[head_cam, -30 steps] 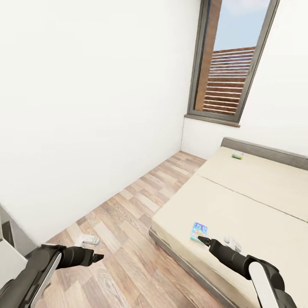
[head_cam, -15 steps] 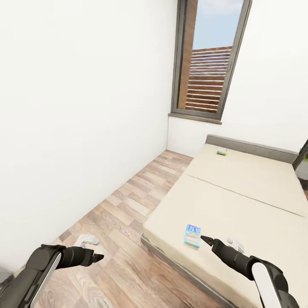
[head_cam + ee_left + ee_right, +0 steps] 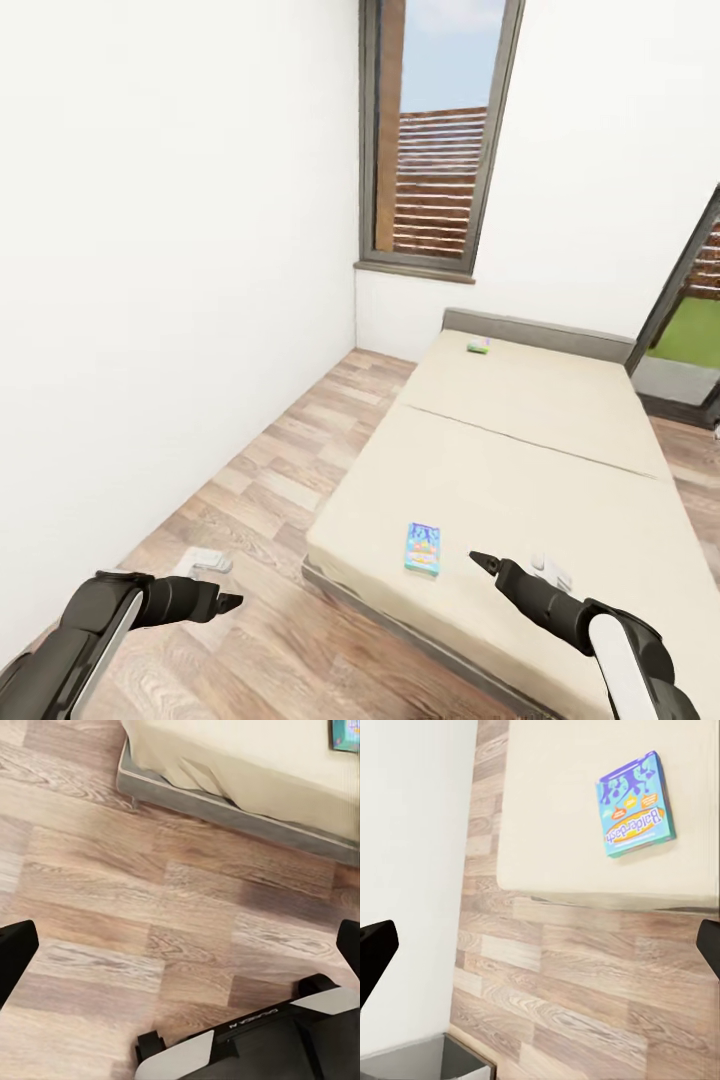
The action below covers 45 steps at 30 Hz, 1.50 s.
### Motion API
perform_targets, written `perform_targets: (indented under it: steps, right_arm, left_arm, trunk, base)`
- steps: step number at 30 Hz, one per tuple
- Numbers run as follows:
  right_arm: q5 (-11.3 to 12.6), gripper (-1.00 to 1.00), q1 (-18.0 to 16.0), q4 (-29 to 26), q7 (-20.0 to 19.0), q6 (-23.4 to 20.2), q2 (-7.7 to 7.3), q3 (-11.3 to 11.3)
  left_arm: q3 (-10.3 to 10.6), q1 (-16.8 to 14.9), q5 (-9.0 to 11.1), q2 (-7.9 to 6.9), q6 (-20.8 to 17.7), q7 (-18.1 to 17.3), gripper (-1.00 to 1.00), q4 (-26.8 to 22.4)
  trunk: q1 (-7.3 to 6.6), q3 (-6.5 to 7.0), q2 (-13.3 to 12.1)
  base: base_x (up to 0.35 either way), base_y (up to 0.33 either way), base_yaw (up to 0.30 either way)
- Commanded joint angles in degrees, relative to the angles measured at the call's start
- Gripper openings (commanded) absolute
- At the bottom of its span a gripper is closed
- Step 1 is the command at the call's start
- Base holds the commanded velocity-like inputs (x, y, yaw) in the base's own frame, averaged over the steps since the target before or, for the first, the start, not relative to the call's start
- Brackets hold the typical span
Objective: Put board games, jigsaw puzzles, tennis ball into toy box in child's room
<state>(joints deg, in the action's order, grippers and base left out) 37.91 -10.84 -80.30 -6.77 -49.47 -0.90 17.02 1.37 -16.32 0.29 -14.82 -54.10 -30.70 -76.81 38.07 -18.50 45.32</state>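
Both end effectors spread, empty; blue board game (image 3: 636, 804) on bed (image 3: 520, 470), second box (image 3: 478, 346) far.

A tall dark-grey-framed window (image 3: 437, 140) stands in the white back wall (image 3: 590, 200), showing blue sky and a reddish-brown slatted fence. Left of the window runs a bare white side wall (image 3: 170, 260). Below the window, a brown wood-plank floor (image 3: 290, 450) stretches forward. Right of the window, a dark-framed glass door (image 3: 690, 320) shows green grass.
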Motion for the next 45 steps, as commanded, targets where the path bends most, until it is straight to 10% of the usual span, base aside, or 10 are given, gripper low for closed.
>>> perform_targets:
  steps: [1, 45]
  right_arm:
    - [-0.47, 1.0, -0.06, -0.02, -0.52, -0.3, 0.02, 0.11]
    - [-0.38, 1.0, -0.06, 0.49, -0.61, -0.36, 0.02, 2.04]
  left_arm:
    - [0.04, -0.03, 0.03, -0.04, -0.3, -0.12, 1.0, -0.06]
    - [0.04, -0.03, -0.01, -0.09, -0.24, -0.07, 1.0, -0.05]
  trunk:
    - [0.01, -0.11, 0.06]
    - [0.01, -1.5, 0.06]
  base:
    - [0.014, 0.045, -0.258]
    - [0.011, 0.13, -0.258]
